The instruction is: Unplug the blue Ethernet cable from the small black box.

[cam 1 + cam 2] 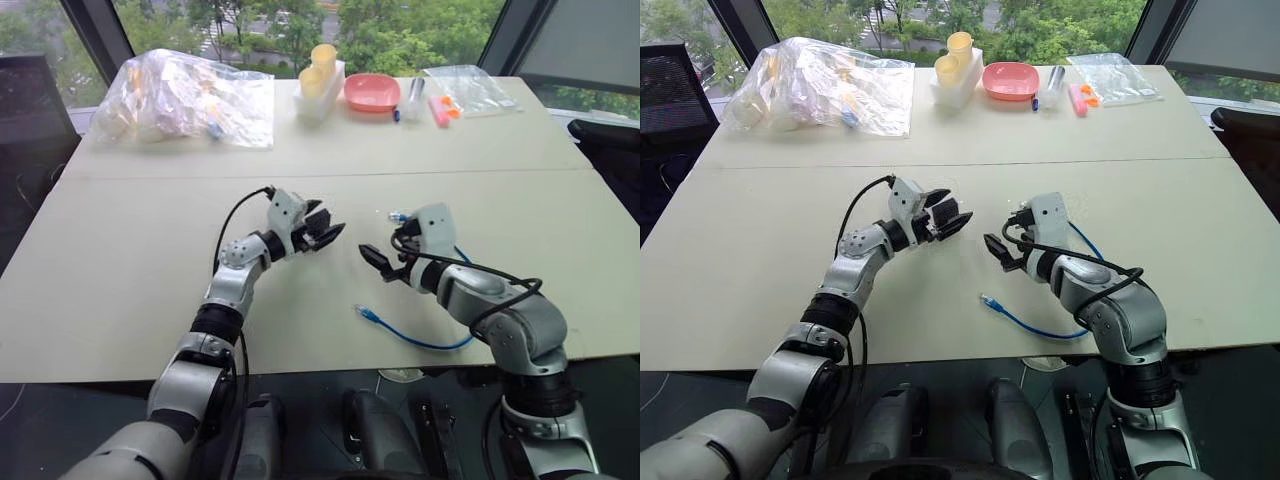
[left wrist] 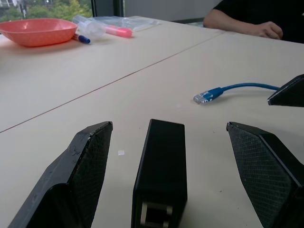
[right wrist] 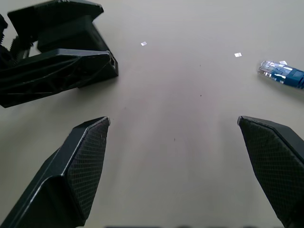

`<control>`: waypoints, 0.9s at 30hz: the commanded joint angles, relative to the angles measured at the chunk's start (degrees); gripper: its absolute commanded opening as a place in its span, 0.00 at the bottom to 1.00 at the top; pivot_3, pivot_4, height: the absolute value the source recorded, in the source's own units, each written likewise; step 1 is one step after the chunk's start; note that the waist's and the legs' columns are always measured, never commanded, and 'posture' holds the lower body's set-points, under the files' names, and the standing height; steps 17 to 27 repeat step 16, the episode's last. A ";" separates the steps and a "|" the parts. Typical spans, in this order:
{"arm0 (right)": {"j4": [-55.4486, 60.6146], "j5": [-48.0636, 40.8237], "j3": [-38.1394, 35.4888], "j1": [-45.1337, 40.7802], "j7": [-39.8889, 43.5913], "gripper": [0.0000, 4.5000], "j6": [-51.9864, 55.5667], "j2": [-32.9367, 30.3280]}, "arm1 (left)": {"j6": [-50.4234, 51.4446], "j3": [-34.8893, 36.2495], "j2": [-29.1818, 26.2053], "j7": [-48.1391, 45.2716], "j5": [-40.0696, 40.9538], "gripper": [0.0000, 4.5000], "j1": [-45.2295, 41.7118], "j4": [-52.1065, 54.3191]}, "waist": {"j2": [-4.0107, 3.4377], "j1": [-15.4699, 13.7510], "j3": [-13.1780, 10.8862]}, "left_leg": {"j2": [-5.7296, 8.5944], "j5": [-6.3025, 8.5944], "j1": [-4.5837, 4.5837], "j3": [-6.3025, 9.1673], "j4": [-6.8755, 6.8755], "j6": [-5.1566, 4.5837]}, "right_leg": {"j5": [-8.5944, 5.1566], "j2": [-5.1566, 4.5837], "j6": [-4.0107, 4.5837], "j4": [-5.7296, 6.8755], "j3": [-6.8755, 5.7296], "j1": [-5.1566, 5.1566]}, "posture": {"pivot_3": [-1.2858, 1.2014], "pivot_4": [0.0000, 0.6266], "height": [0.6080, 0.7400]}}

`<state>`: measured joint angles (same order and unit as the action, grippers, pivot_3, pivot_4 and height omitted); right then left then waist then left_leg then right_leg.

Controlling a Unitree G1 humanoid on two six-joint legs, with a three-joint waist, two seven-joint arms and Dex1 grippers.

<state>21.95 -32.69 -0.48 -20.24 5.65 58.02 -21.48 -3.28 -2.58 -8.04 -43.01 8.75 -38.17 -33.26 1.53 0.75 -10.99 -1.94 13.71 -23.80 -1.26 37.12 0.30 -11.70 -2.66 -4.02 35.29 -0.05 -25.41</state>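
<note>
The black box (image 2: 160,175) lies flat on the counter (image 1: 150,290) between the left end effector's (image 2: 175,166) spread fingers, socket facing the wrist. Blue cable (image 1: 415,335) lies loose, unplugged, beside the right end effector (image 3: 185,166), fingers apart.

Bright blue Ethernet cable (image 1: 420,340) with clear plugs, matte small black box (image 2: 160,173), beige desk (image 1: 140,290). Gripper fingers (image 2: 83,175) are black with a crosshatch texture. Coral-pink bowl (image 1: 372,92), pale yellow cups (image 1: 318,68).

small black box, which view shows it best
The left wrist view: the small black box lies on the table between the open left gripper's jaws, its empty socket facing the camera. In the eye views that gripper mostly hides it, and the right wrist view gives no clear sight of it.
</note>
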 commanded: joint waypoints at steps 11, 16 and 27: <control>3.97 -3.17 -10.63 7.32 20.23 1.00 -10.85 -10.53 | 42.51 10.67 -22.61 -2.99 20.42 0.88 13.86 43.85 | -0.02 0.24 0.00 | -0.03 0.02 0.15 -0.01 -0.09 -0.03 | -0.12 0.03 0.11 0.02 0.03 0.04 | 0.52 0.24 1.00; 1.22 -0.93 -11.17 8.43 21.33 1.00 -16.76 -9.34 | 45.39 14.10 -26.38 -1.08 22.16 0.88 20.35 48.40 | -0.01 0.09 -0.01 | -0.04 0.02 0.30 -0.02 -0.01 0.00 | -0.20 -0.01 0.02 0.00 0.03 0.17 | 0.52 0.24 1.00; 1.22 -0.93 -11.17 8.43 21.33 1.00 -16.76 -9.34 | 45.39 14.10 -26.38 -1.08 22.16 0.88 20.35 48.40 | -0.01 0.09 -0.01 | -0.04 0.02 0.30 -0.02 -0.01 0.00 | -0.20 -0.01 0.02 0.00 0.03 0.17 | 0.52 0.24 1.00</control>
